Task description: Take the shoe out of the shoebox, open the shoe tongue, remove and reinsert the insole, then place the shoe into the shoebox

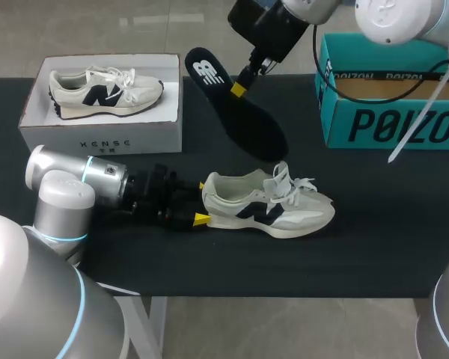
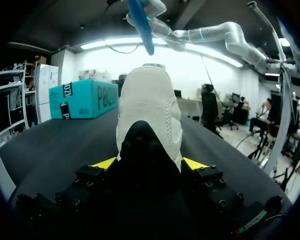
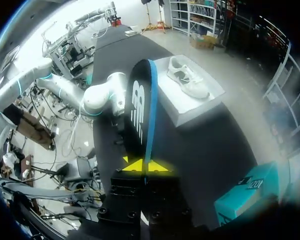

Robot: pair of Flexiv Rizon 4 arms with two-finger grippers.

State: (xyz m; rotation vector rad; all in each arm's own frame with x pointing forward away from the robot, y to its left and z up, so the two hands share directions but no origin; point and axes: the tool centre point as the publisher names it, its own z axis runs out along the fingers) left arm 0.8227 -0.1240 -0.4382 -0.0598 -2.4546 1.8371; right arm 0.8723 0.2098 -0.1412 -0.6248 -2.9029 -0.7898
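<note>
The left jaws clamp the heel of the shoe (image 1: 269,209) on the desk (image 1: 374,247); the right jaws pinch the insole (image 1: 258,127) aloft.

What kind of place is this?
Likely a robot test bench for shoe handling: a black table carries a white shoebox and a teal box, the left gripper grips a sneaker, and the right gripper holds an insole aloft.

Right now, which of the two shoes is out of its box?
The shoe lying on the black table, its heel between the left arm's fingers. The other shoe sits inside the white shoebox.
</note>
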